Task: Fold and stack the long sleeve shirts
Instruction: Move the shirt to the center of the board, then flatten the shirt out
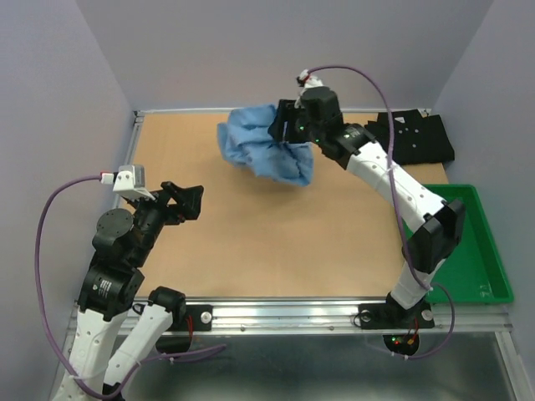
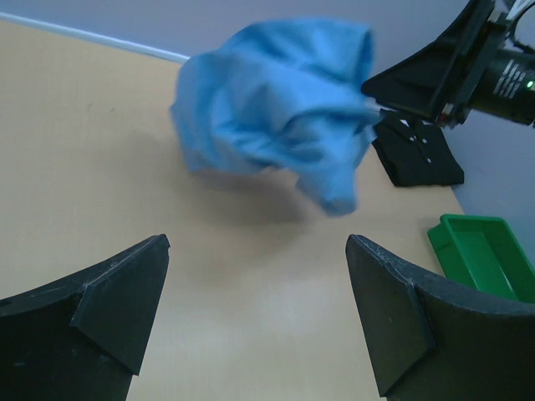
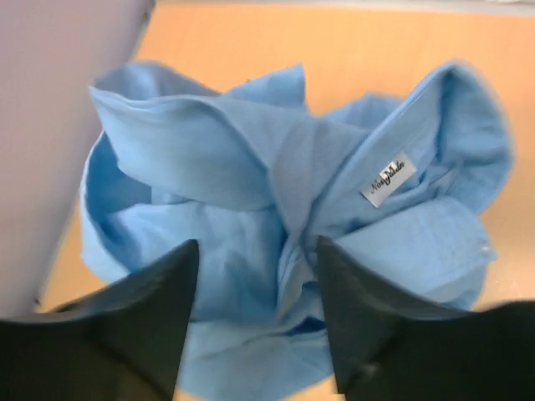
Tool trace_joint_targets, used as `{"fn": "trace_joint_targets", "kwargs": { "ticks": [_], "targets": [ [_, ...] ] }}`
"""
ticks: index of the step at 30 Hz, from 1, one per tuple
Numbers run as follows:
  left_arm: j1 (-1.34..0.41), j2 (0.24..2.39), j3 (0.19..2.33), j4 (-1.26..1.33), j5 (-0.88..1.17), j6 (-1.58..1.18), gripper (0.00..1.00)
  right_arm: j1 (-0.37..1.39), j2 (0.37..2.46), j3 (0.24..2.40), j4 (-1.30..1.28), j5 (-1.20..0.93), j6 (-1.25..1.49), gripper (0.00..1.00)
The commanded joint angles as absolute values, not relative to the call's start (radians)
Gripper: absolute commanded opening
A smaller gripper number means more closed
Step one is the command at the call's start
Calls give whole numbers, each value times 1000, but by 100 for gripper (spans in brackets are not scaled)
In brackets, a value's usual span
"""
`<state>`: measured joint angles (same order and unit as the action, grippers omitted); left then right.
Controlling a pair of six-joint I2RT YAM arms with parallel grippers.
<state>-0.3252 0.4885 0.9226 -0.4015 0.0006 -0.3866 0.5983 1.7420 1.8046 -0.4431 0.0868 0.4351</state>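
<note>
The light blue shirt (image 1: pixel 266 152) is a crumpled bundle at the back middle of the table. It also shows in the left wrist view (image 2: pixel 276 109), blurred, with a shadow under it. My right gripper (image 1: pixel 286 127) is right at the bundle. In the right wrist view its fingers (image 3: pixel 146 309) stand apart, and a fold of the blue cloth (image 3: pixel 292 209) with a white label runs between them. The black shirt (image 1: pixel 415 138) lies folded at the back right corner. My left gripper (image 1: pixel 194 200) is open and empty over bare table at the left (image 2: pixel 257 276).
A green plastic tray (image 1: pixel 493 259) stands at the right edge and also shows in the left wrist view (image 2: pixel 481 255). Grey walls close in the table at the back and sides. A metal rail (image 1: pixel 292 311) runs along the near edge.
</note>
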Motion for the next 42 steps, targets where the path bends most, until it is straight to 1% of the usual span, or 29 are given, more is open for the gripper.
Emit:
{"fn": "trace_joint_targets", "kwargs": {
  "ticks": [1, 3, 5, 8, 9, 12, 14, 20, 23, 26, 31, 35, 39, 40, 42],
  "targets": [
    [-328, 494, 910, -400, -44, -420, 98, 678, 1750, 1757, -310, 121, 397, 86],
    [-328, 499, 900, -403, -55, -436, 98, 683, 1743, 1730, -310, 133, 382, 92],
    [-328, 500, 887, -400, -78, -446, 98, 683, 1721, 1683, -310, 167, 315, 92],
    [-328, 524, 848, -384, -94, -474, 98, 683, 1701, 1622, -311, 221, 224, 87],
    [-328, 532, 827, -377, -95, -497, 98, 683, 1701, 1609, -311, 222, 215, 82],
    [-328, 564, 776, -331, -103, -531, 98, 683, 1727, 1563, -310, 210, 180, 75],
    [-328, 581, 753, -302, -113, -541, 98, 683, 1750, 1554, -308, 187, 158, 74],
    [-327, 711, 669, -192, -152, -552, 98, 684, 1838, 1560, -241, 34, 8, 76],
    [-327, 762, 644, -131, -161, -566, 98, 695, 1876, 1560, -181, 8, -55, 78],
    [-325, 813, 621, -89, -176, -581, 98, 707, 1926, 1578, -161, 14, -104, 80],
    [-322, 867, 620, -61, -175, -575, 98, 735, 2003, 1605, -153, 47, -120, 80],
    [-322, 905, 617, -38, -166, -566, 98, 738, 2052, 1606, -132, 145, -117, 76],
    [-321, 940, 621, -25, -156, -555, 98, 738, 2071, 1609, -115, 290, -107, 56],
    [-321, 945, 624, -22, -153, -552, 98, 736, 2069, 1608, -114, 304, -109, 44],
    [-321, 962, 632, -15, -144, -540, 98, 735, 2054, 1602, -103, 331, -104, 29]
  ]
}}
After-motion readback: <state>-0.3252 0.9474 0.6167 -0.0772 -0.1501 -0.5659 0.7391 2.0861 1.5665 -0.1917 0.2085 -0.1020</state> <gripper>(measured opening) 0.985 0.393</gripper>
